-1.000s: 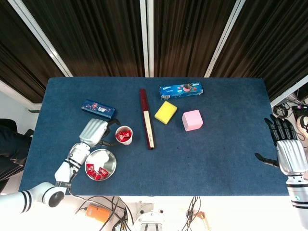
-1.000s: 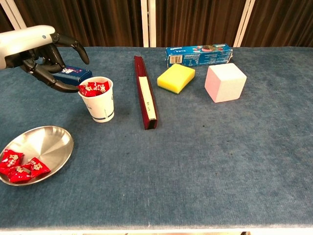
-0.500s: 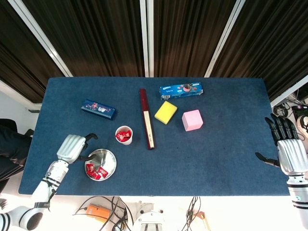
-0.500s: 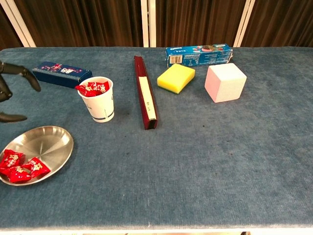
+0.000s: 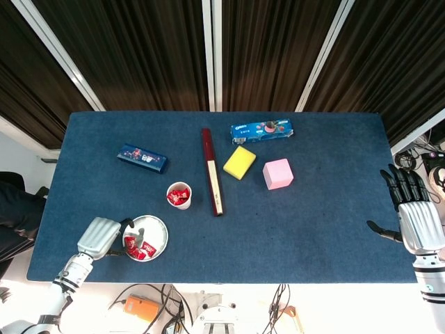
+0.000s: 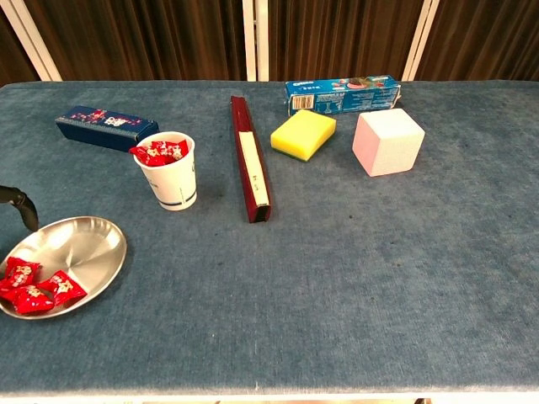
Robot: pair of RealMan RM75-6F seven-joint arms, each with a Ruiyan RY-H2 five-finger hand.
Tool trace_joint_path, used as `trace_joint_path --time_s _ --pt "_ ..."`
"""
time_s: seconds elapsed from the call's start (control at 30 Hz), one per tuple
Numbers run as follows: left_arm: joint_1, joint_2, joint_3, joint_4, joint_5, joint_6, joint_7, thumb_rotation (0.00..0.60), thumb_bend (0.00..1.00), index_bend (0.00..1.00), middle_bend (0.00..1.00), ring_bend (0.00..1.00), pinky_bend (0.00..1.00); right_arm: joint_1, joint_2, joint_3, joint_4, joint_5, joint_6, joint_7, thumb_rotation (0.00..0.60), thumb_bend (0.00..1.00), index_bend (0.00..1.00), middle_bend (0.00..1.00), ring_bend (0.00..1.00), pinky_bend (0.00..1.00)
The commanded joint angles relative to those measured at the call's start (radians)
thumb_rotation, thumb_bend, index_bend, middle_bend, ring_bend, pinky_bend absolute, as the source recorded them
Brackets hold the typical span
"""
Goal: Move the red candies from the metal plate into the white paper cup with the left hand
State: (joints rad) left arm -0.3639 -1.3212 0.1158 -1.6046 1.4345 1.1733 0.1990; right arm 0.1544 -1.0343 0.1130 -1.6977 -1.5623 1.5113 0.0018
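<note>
At the lower left of the head view, the left hand [image 5: 99, 237] is sitting just beside the left rim of the metal plate [image 5: 158, 229], fingers apart and holding nothing. The red candies [image 5: 138, 248] are lying immediately to the hand's right, bunched in the plate's lower-left part, on the side nearest the hand. In the chest view, only a dark fingertip is showing at the left edge, above the plate rim [image 6: 101, 231], with the candies [image 6: 32, 284] at the near-left of the plate. Further up the frame and to the right of the plate, the white paper cup [image 5: 179, 195] is standing upright, apart from the plate, already carrying red candies. By judgement, the coming reach is running a short way rightward into the plate, then up and right to the cup. At the far right edge, well apart, the right hand [image 5: 414, 216] is resting with fingers spread, empty and much farther from the candies.
</note>
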Motion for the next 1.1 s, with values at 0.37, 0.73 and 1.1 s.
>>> trace_joint_path --time_s 0.37,0.73,1.1 --pt "0.003 -0.016 -0.01 -0.01 -0.043 -0.06 0.058 0.562 0.15 0.41 0.97 0.87 0.74 -0.002 -0.004 -0.002 0.01 0.004 -0.001 0.009 0.6 0.16 0.0 0.06 0.0 0.02" --pt "0.001 -0.025 -0.017 0.001 -0.05 -0.089 0.045 0.536 0.21 0.44 0.97 0.87 0.74 0.001 -0.006 -0.002 0.007 0.006 -0.006 0.002 0.6 0.16 0.0 0.06 0.0 0.02" --pt "-0.01 -0.029 -0.023 0.01 -0.043 -0.123 0.009 0.529 0.39 0.52 0.97 0.87 0.74 0.002 -0.007 -0.002 0.007 0.007 -0.008 0.002 0.6 0.16 0.0 0.06 0.0 0.02"
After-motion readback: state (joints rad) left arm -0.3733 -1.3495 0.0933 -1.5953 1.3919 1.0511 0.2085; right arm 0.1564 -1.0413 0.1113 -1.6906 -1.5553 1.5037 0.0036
